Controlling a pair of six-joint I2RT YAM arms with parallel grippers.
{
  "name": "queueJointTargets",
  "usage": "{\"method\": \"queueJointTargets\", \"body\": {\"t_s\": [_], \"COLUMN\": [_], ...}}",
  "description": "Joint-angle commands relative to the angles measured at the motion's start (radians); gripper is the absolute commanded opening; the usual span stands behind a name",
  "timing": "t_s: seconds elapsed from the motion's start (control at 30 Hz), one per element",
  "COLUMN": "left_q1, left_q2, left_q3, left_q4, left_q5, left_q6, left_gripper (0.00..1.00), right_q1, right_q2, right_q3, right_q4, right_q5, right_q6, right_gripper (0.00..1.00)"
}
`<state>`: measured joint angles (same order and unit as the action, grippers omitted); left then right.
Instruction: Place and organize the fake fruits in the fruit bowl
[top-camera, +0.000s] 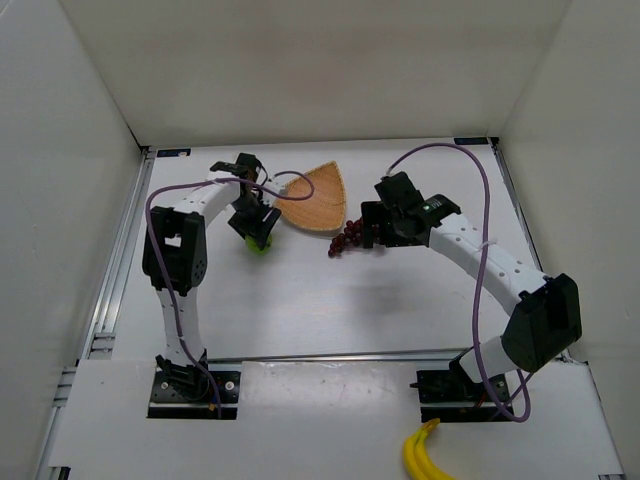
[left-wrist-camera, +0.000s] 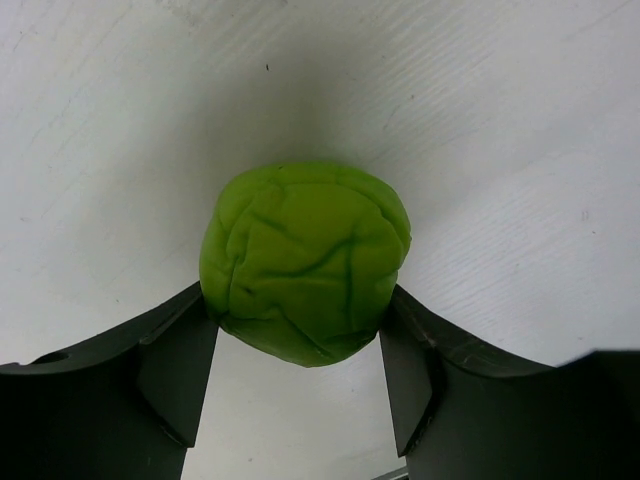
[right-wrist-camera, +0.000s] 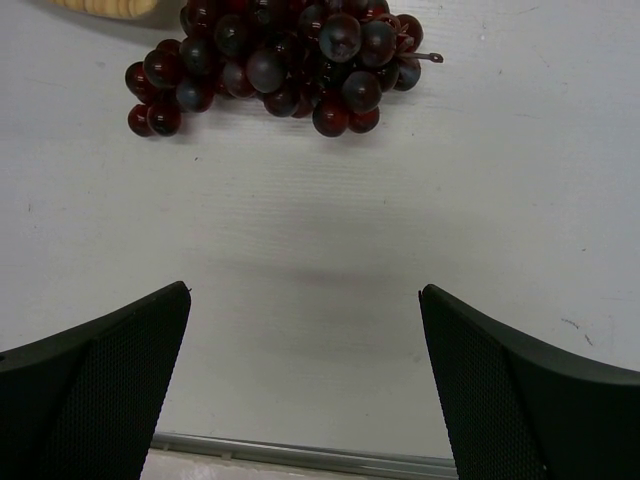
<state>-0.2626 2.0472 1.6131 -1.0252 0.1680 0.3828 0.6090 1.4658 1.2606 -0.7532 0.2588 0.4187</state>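
green wrinkled fruit (left-wrist-camera: 305, 262) pinched between the closed-in jaws of the left gripper (left-wrist-camera: 298, 312), just left of the woven basket (top-camera: 315, 200), right gripper (right-wrist-camera: 305, 310) with jaws spread wide, dark red grapes (right-wrist-camera: 280, 60) ahead on the white table (right-wrist-camera: 330, 220), bunch lying crosswise, stem pointing right, beside the basket

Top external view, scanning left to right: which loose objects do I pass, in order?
lime-green fruit → woven wicker basket → bunch of dark red grapes → yellow banana, down at the near edge by the right arm's base.
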Motion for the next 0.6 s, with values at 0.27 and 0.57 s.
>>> {"method": "queueJointTargets", "body": {"t_s": [0.27, 0.57], "left_q1": [-0.082, -0.130], "left_q2": [-0.205, 0.158], "left_q3": [0.126, 0.520], "left_q4": [0.135, 0.174], "left_q5": [-0.036, 0.015], "left_q6": [-0.053, -0.104], "left_gripper": [0.43, 0.49], "right_q1": [-0.032, -0.032], "right_q2": [0.036, 0.203], "right_q3": [0.042, 0.220], "right_q4": [0.020, -0.061], "right_q5": [-0.029, 0.052], "right_q6": [-0.020, -0.271], "right_gripper": [1.00, 1.00]}}
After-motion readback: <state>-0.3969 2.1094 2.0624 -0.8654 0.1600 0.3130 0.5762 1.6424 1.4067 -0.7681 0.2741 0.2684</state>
